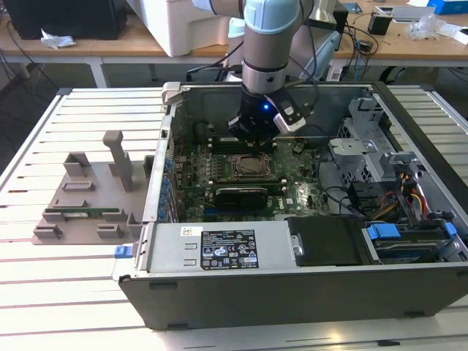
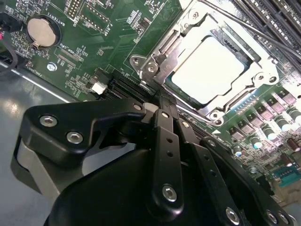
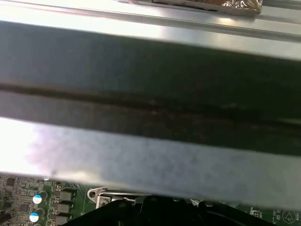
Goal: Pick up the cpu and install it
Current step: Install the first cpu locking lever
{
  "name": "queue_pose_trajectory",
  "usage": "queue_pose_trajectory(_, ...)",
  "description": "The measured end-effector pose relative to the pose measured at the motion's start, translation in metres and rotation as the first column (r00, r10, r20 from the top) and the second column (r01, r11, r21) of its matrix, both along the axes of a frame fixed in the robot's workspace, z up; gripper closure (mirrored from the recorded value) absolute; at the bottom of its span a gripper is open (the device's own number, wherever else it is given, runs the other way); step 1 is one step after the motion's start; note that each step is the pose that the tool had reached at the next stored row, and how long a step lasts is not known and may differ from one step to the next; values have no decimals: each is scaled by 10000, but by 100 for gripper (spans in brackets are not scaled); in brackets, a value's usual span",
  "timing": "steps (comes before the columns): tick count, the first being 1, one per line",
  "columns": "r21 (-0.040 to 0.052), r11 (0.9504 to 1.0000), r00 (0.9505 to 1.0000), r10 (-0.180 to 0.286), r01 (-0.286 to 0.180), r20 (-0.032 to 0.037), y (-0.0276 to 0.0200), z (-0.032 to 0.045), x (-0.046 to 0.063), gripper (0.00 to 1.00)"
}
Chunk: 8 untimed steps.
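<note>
The cpu already lies flat inside the socket frame on the motherboard, so placement looks done (whether the frame is latched cannot be told). The arm reaches straight down into the open computer case. The gripper hangs just beside the frame's edge, fingers drawn together on nothing.

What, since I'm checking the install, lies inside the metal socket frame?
The cpu lies inside the socket frame, its shiny top showing. Whatever is beneath it is covered.
</note>
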<state>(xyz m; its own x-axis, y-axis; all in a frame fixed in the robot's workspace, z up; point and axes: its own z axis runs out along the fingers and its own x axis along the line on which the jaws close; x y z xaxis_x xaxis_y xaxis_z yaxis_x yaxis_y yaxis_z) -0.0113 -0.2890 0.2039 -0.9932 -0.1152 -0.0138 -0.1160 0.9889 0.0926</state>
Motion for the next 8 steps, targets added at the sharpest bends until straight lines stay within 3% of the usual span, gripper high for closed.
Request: queue_pose_trajectory(8,-52,10000,10000,2,-2,1,-10,-15,1,89)
